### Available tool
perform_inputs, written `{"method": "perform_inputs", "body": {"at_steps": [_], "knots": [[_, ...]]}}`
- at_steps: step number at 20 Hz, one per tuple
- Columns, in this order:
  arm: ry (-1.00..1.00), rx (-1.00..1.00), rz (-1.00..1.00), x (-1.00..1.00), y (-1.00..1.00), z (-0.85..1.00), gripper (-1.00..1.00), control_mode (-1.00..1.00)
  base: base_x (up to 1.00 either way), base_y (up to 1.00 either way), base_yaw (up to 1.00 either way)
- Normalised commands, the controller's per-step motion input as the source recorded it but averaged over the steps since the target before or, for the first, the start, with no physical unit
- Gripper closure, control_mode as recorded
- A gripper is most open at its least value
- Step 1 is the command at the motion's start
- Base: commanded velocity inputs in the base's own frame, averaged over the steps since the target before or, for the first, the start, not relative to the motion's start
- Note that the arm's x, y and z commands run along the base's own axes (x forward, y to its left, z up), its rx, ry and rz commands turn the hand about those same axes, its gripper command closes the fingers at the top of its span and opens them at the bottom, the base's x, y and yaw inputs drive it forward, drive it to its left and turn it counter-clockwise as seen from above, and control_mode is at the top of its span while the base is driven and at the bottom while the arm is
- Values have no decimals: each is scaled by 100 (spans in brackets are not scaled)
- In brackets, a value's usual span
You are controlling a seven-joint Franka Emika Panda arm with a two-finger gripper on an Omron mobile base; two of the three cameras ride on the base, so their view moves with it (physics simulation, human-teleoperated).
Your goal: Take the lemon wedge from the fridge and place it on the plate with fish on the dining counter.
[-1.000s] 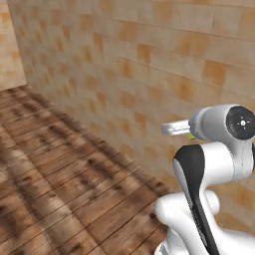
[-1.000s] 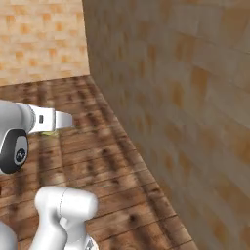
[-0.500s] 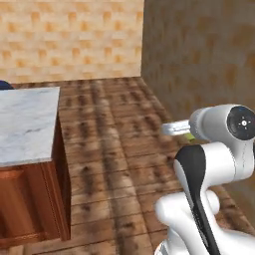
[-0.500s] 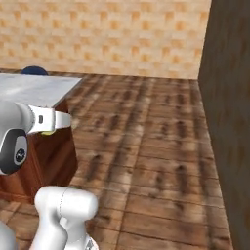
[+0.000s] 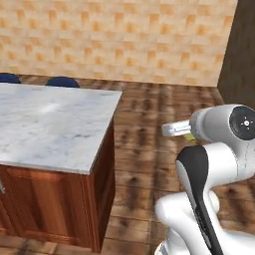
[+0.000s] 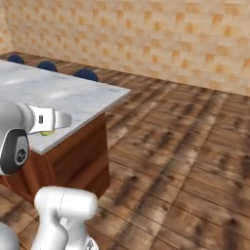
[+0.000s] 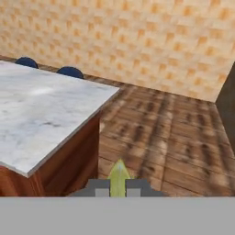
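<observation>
Left base view: you see no readable writing; one dining counter point(image 5: 55, 124) at nine o'clock, two blue chair tops point(image 5: 62, 81) behind it. Right base view: three chair tops past the counter; gripper point(image 6: 62, 119) over its near corner. Hand view: narrow jaws pinch the lemon wedge point(image 7: 119, 176) at six o'clock.

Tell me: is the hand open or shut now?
Shut on the lemon wedge: the hand has its two fingertips pressed against the wedge's sides.
</observation>
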Motion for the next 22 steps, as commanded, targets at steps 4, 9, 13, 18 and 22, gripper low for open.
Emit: {"method": "perform_inputs", "body": {"at_steps": [4,9,13,18,22], "knots": [[0,0,0,0,0,0,100,100,99,95,13],[0,0,0,0,0,0,100,100,99,28,-25],[0,0,0,0,0,0,100,100,10,-70,-82],[0,0,0,0,0,0,100,100,30,-95,-64],[0,0,0,0,0,0,100,100,56,-100,-41]]}}
